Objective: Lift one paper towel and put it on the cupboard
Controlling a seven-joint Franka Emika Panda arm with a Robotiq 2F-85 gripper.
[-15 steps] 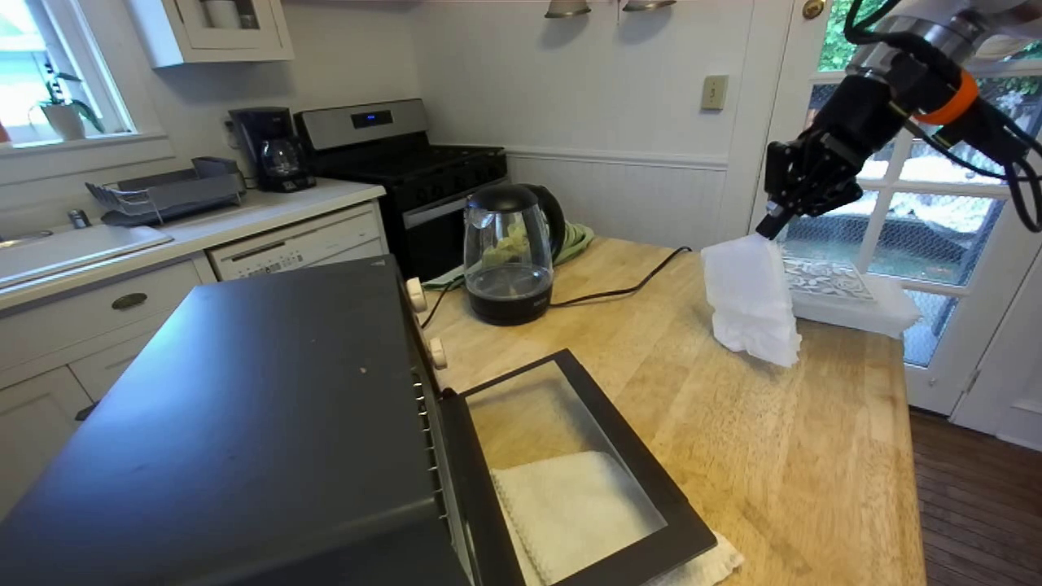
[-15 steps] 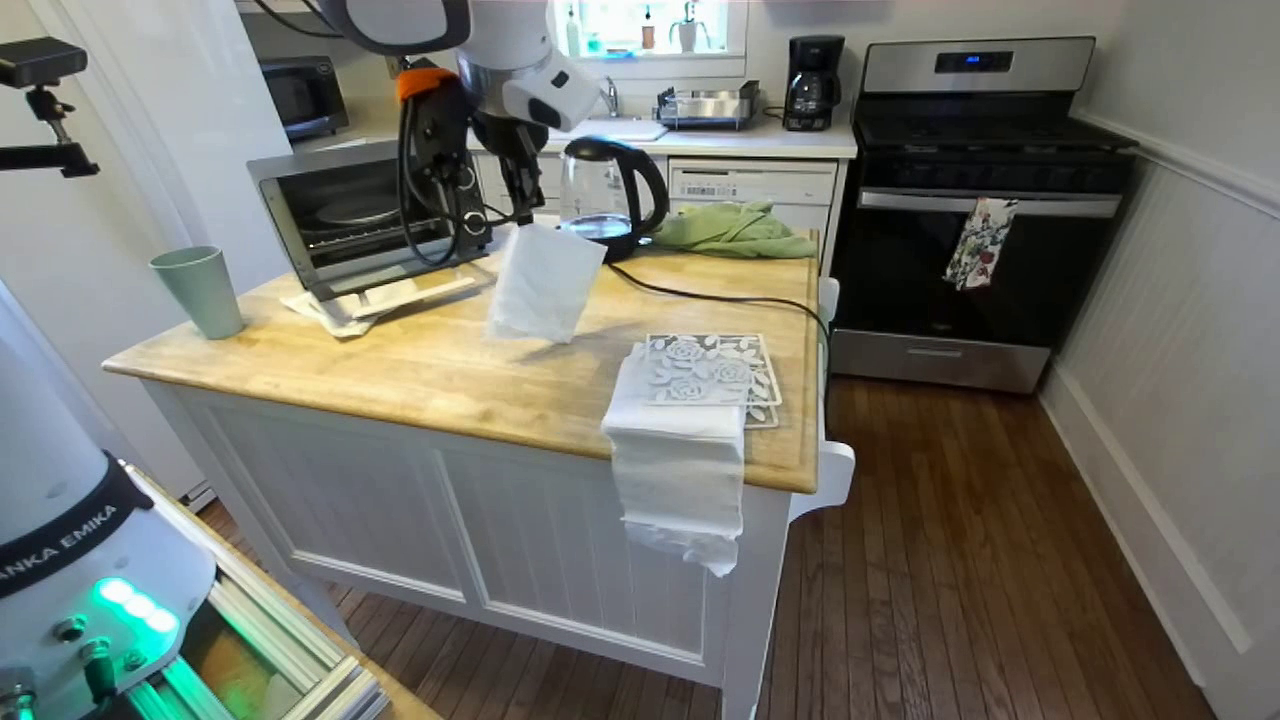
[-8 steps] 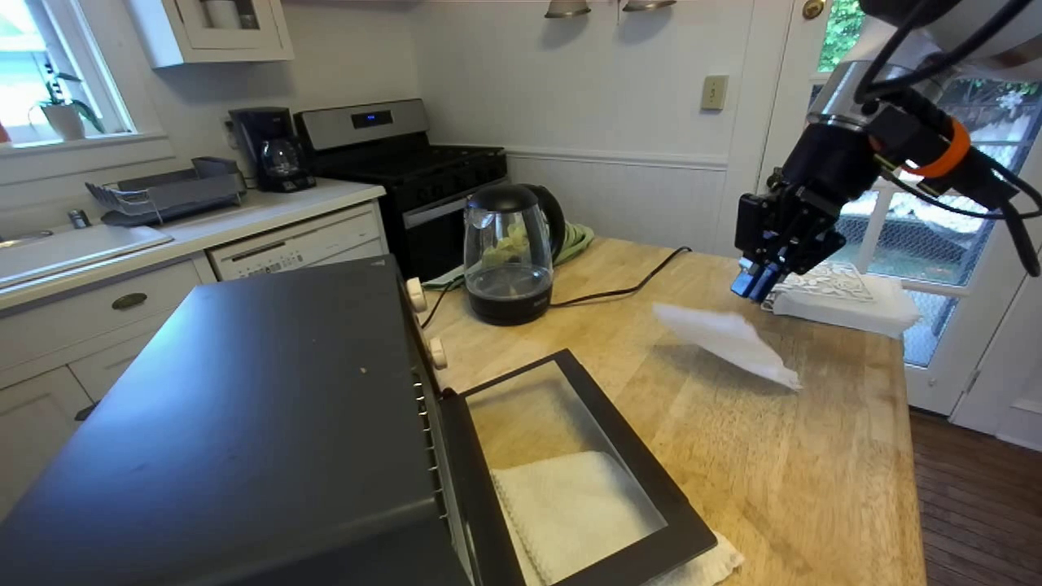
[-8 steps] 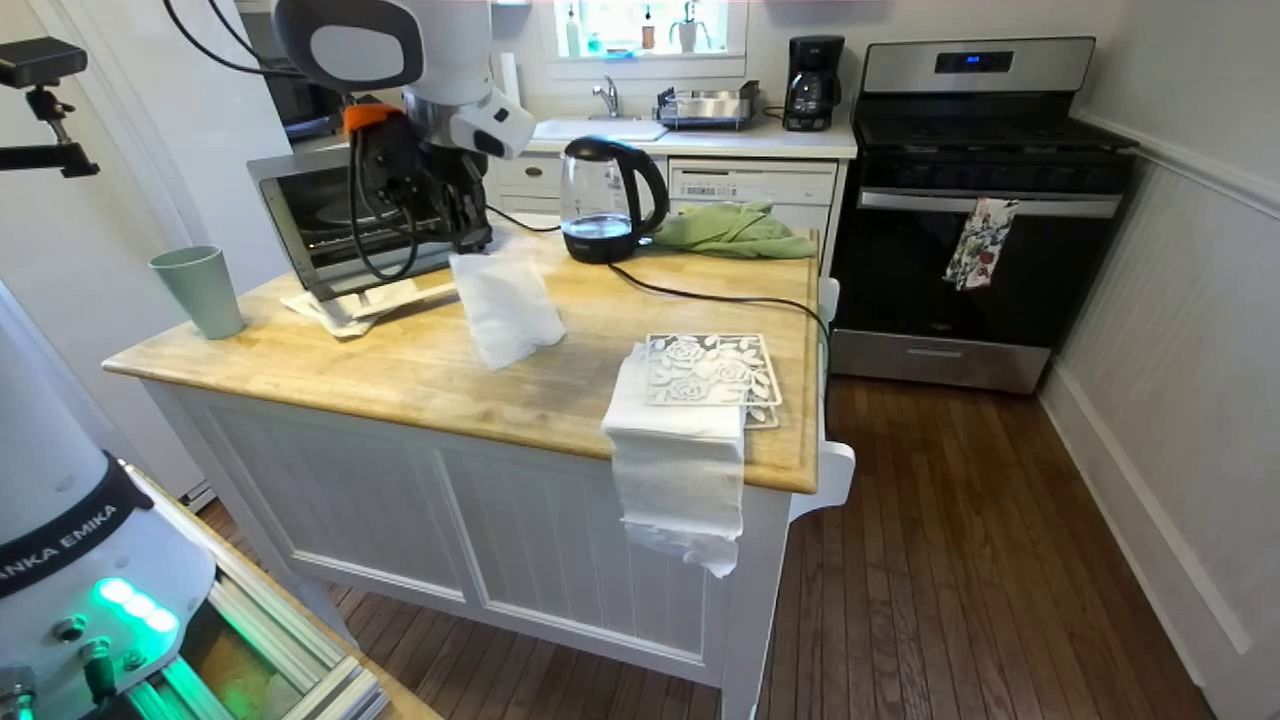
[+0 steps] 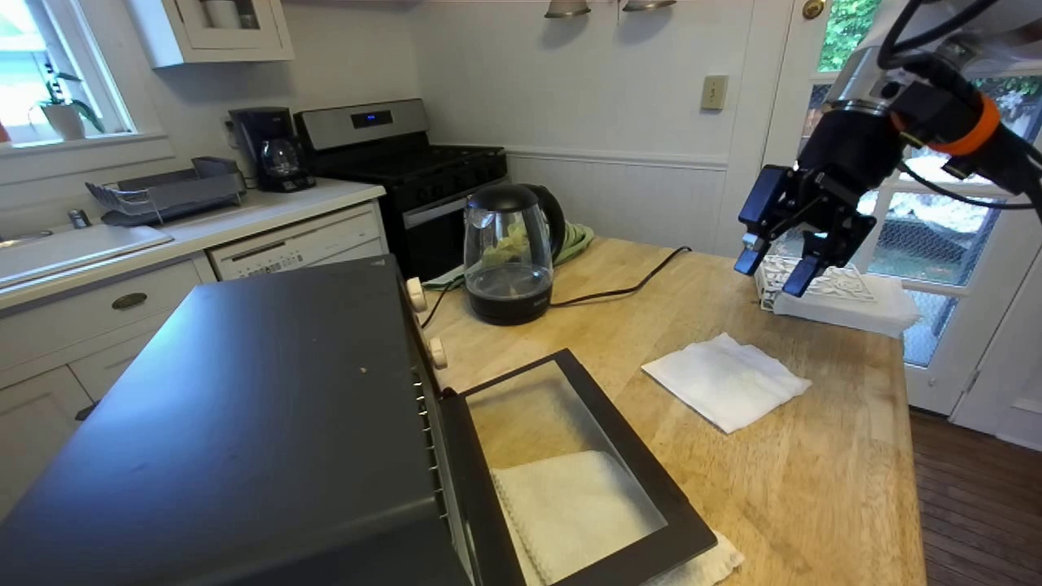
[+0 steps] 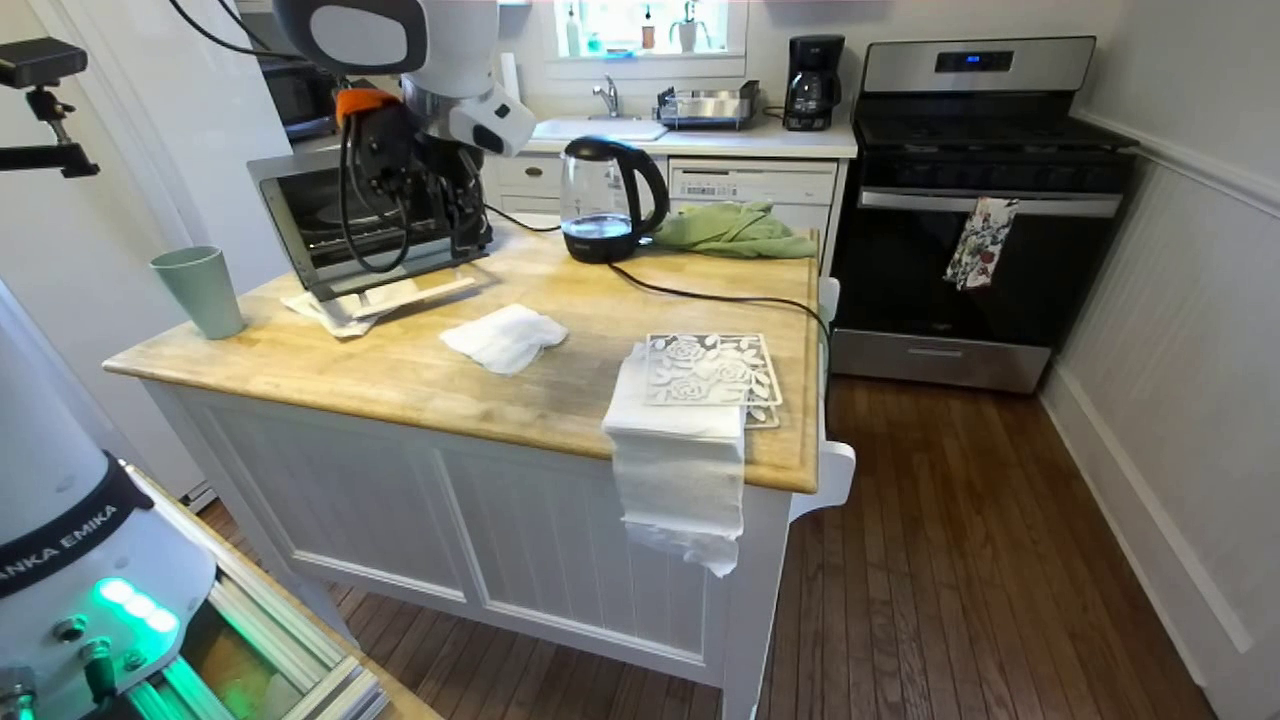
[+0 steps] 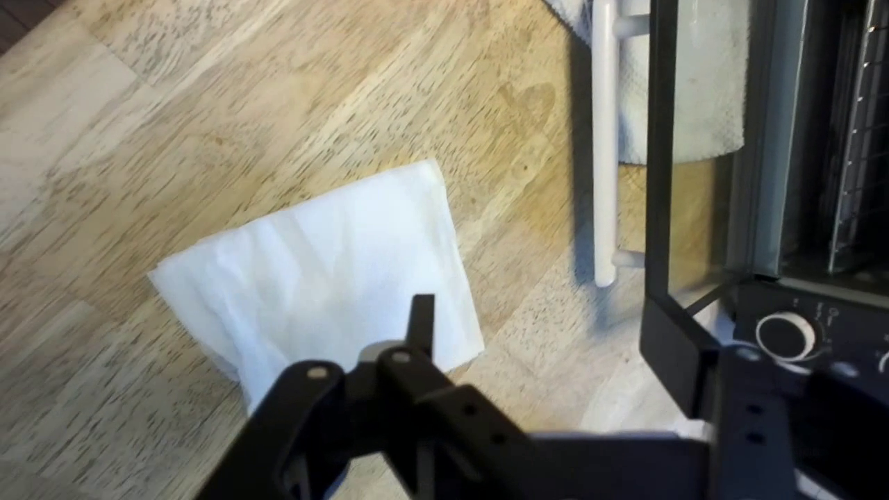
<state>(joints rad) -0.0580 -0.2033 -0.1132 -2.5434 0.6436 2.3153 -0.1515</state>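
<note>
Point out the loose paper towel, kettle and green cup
Paper towel [image 7: 340,267], in the wrist view: upper face.
Kettle [image 5: 509,251], in an exterior view: glass body.
Green cup [image 6: 202,295], in an exterior view: outer wall.

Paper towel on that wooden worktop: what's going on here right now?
The robot's gripper hangs open above the wooden worktop, its fingers apart and holding nothing. The paper towel lies slightly creased on the wood, clear of the gripper, so the putting-down looks done. A stack of towels sits near the edge, partly under a white rose-patterned panel, with some hanging over the side.
</note>
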